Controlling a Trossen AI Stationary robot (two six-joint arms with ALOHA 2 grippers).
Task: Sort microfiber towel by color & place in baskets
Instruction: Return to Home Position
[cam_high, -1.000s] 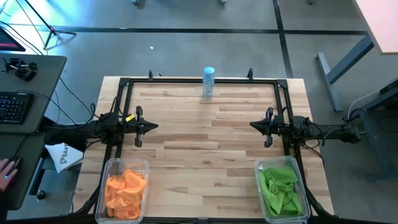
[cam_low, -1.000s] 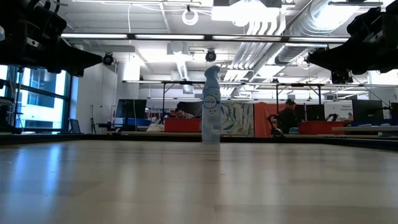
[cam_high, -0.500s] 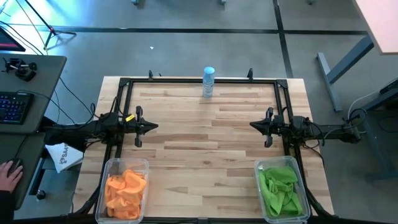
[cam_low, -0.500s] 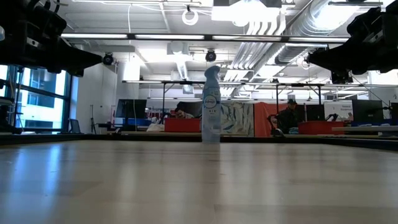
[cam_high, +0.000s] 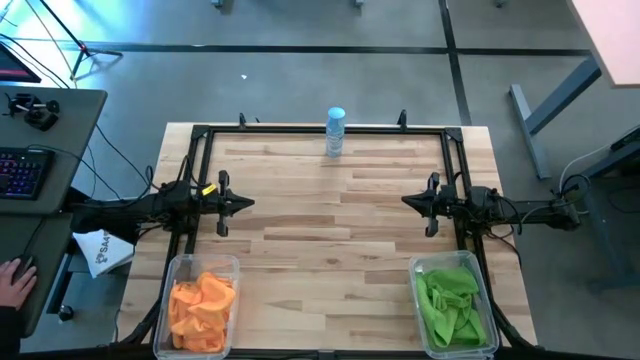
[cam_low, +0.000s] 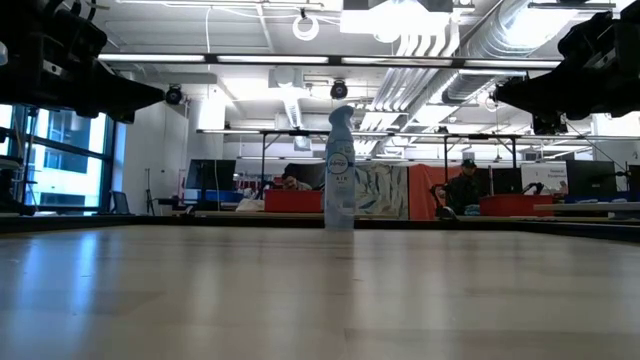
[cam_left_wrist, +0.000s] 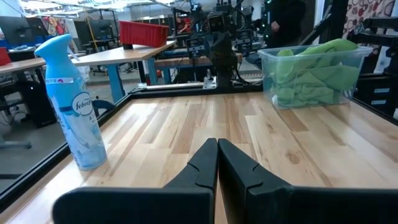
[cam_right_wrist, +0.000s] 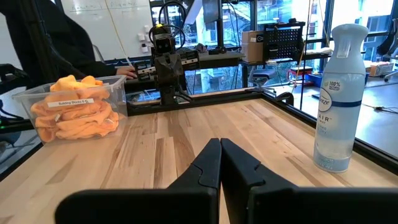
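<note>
The orange towels (cam_high: 202, 298) lie piled in the clear basket (cam_high: 172, 272) at the table's near left corner, also visible as orange towels (cam_right_wrist: 76, 111). The green towels (cam_high: 450, 300) fill the clear basket (cam_high: 417, 270) at the near right corner, seen too as green towels (cam_left_wrist: 311, 73). My left gripper (cam_high: 248, 203) hovers shut above the table's left side, holding nothing. My right gripper (cam_high: 407, 201) hovers shut above the right side, holding nothing. Both point toward the table's middle.
A white-and-blue spray bottle (cam_high: 335, 132) stands upright at the far edge's middle. A black metal frame (cam_high: 300, 130) runs around the tabletop. A desk with a keyboard (cam_high: 22, 172) stands left of the table, and a person's hand (cam_high: 12, 280) rests there. Bare wood lies between the grippers.
</note>
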